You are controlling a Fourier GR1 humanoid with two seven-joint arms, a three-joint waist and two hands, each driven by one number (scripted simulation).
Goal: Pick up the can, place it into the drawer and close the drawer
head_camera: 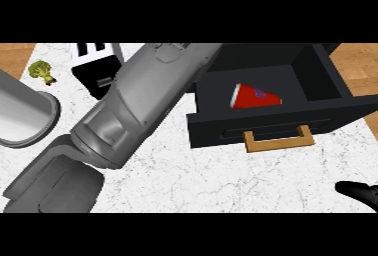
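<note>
One red can (255, 96), smooth with a blue mark, lies on its side inside the one open drawer (325, 75), a boxy matte black drawer with square walls. The drawer front carries one flat tan handle (279, 140) shaped like a bracket. The drawer sits over a white, grey-veined marble counter (221, 175).

One glossy grey left forearm (140, 105) crosses the counter diagonally; the left hand is out of view. The black right hand (358, 192) shows at the lower right corner, and I cannot tell whether it is open or closed.

At the left are one black box (100, 70), one bumpy green broccoli (40, 71) and one round grey metal pot (22, 115).
</note>
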